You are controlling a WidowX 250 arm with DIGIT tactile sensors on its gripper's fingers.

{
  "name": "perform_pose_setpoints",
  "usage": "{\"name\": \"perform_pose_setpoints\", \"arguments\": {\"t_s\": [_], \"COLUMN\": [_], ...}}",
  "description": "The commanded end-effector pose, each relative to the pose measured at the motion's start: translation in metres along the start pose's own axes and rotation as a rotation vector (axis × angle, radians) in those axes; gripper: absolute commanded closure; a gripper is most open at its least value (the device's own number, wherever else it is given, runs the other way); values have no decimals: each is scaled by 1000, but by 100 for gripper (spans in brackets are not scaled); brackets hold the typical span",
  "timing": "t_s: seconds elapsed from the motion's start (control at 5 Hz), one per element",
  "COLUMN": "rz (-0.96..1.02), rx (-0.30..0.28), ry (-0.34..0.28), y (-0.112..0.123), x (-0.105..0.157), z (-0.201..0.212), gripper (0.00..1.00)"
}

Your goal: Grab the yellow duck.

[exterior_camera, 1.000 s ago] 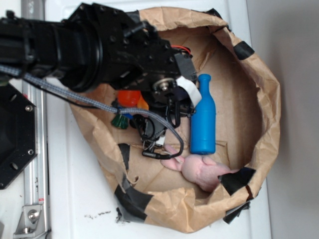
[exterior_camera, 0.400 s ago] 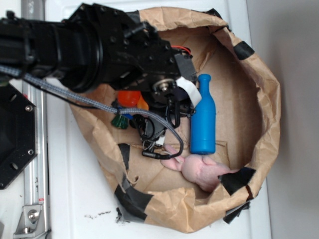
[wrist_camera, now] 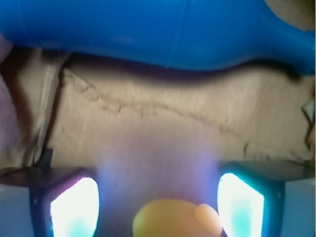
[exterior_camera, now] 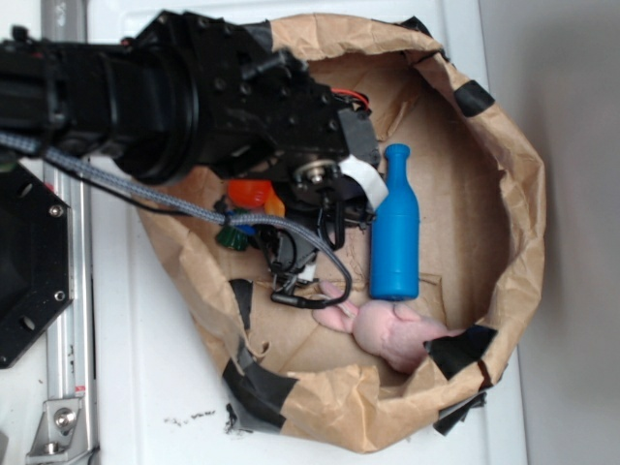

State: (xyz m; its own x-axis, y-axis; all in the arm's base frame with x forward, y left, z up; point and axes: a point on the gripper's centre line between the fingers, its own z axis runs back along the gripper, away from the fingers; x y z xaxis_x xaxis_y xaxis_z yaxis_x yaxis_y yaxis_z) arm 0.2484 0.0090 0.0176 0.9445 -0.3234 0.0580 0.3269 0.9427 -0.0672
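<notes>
Pincer (wrist_camera: pixel 158 207): fingers spread, either side of the yellow duck (wrist_camera: pixel 173 217).
Duck: between fingers; contact could not be told.
Blue bottle (exterior_camera: pixel 394 228): just beyond.

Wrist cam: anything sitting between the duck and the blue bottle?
Nothing. In the wrist view, only bare brown paper lies between the yellow duck at the bottom edge, flanked by the two fingers, and the blue bottle across the top.
</notes>
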Motion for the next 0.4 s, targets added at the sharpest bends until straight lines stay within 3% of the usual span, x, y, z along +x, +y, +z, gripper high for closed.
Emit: {"name": "perform_pose_setpoints", "arguments": {"t_s": [0.0, 0.2], "rz": [29, 31], "rx": [13, 20], "ry": [-23, -34], "y": [4, 3], "x": [-4, -4], "z": [13, 11], "gripper": [0, 100]}}
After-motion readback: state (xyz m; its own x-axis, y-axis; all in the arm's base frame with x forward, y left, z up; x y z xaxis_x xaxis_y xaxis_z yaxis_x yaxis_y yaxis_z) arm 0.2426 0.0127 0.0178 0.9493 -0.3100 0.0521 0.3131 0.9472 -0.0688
